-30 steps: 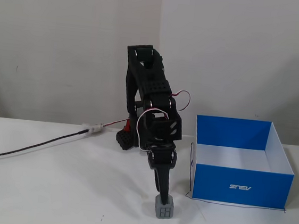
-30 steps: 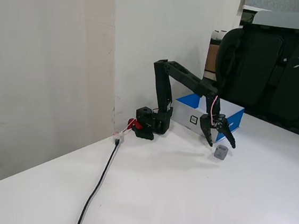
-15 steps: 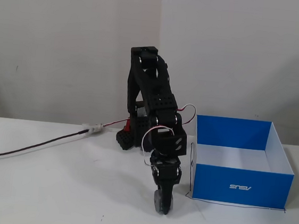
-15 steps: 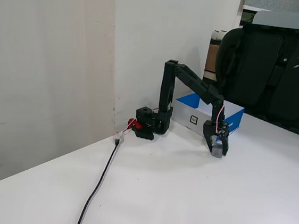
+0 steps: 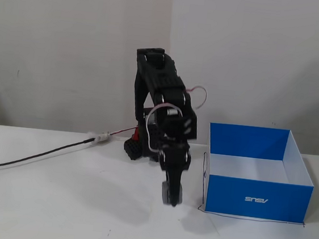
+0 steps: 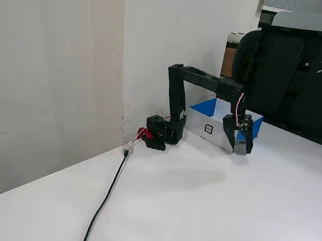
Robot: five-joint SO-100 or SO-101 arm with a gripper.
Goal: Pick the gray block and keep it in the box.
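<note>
The gray block (image 5: 172, 194) hangs between the tips of my black gripper (image 5: 172, 199), which is shut on it and holds it above the white table, just left of the box. The box (image 5: 257, 199) is bright blue with a white logo, open-topped, with a white floor. In the other fixed view the gripper (image 6: 241, 150) holds the block (image 6: 240, 146) in front of the box (image 6: 206, 108), whose near side looks white. The arm's shadow lies on the table below.
The arm's base (image 5: 136, 147) stands by the wall at the back. A black cable (image 5: 30, 157) runs left from it across the table and shows in the other fixed view (image 6: 105, 198). A white wall stands behind the box.
</note>
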